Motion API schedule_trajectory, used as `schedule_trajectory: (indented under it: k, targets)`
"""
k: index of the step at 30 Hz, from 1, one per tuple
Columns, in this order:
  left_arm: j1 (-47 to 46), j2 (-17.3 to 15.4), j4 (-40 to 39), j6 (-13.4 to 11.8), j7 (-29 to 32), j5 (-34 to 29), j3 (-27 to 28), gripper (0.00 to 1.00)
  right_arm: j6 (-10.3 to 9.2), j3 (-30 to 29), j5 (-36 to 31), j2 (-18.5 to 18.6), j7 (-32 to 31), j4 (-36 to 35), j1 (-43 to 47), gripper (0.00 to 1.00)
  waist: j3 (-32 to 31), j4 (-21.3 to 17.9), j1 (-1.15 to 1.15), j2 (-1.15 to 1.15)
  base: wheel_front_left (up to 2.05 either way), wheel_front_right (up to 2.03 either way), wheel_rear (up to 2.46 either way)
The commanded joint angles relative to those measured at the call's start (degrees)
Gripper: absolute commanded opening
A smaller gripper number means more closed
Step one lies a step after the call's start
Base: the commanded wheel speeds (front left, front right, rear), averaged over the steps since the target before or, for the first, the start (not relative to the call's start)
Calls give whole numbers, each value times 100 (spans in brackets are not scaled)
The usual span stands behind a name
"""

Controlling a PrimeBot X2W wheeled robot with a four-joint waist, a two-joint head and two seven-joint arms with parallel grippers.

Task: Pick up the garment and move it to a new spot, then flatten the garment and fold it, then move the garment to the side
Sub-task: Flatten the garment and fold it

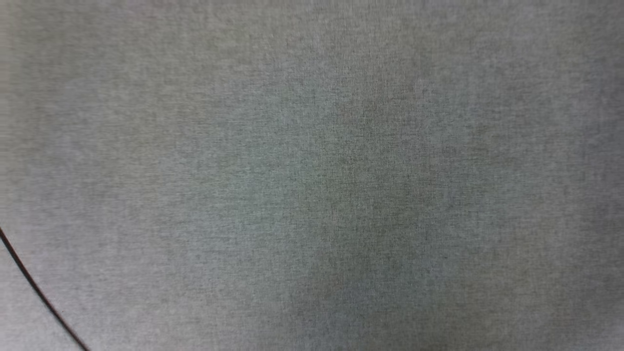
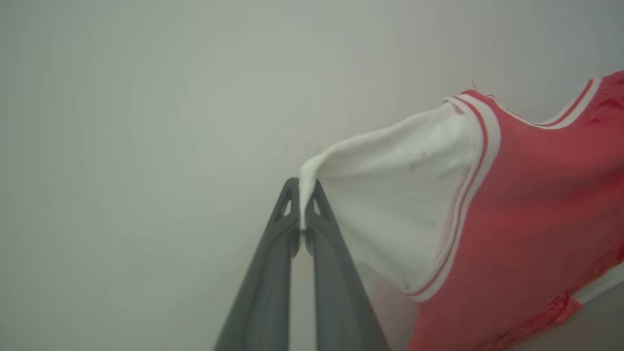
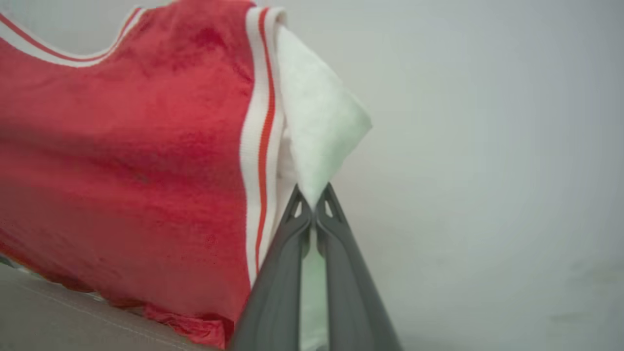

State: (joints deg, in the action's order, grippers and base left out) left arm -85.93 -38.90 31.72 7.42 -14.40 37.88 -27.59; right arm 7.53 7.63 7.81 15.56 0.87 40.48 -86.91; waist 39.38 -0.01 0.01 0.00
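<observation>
The garment (image 2: 512, 204) is a red jersey T-shirt with white sleeves and red-and-white stripe trim, stretched between my two grippers. In the left wrist view my left gripper (image 2: 303, 192) is shut on the tip of a white sleeve (image 2: 390, 195), and the red body spreads off to the right. In the right wrist view my right gripper (image 3: 312, 200) is shut on the corner of the other white sleeve (image 3: 317, 126), with the red body (image 3: 126, 161) hanging to the left, its lower edge touching the grey surface (image 3: 73, 321).
The head view looks down on a plain grey cloth surface (image 1: 312, 175) with a thin dark line (image 1: 34, 287) crossing its lower left corner. Both wrist views have a pale blank background (image 3: 487, 146) behind the shirt.
</observation>
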Motion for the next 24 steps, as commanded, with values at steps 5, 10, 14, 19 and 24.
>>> schedule_trajectory:
  k: [5, 10, 14, 19, 24]
  targets:
    - [1129, 82, -249, 2, -78, 140, -189, 0, -8, 210, 258, 95, 156, 174, 828, 0, -468, 71, -1, 0, 0, 0, 0]
    - [2558, 216, -788, -61, -89, 186, -181, 0, -7, 764, 765, 371, 29, -214, 1912, 0, -999, 161, -1, 0, 0, 0, 0]
    - [3721, 157, -1013, -192, -86, 324, -252, 0, -8, 1124, 1388, 622, -230, -736, 2953, 0, -1454, 140, -1, 0, 0, 0, 0]
    - [4954, 4, -1081, -268, -35, 563, -405, 0, -7, 1505, 1908, 1007, -512, -1468, 4202, 0, -1984, 93, -1, 0, 0, 0, 0]
    - [5877, -154, -1137, -357, -29, 736, -498, 0, -7, 1675, 2299, 1365, -788, -1952, 5219, 0, -2419, 59, -1, 0, 0, 0, 0]
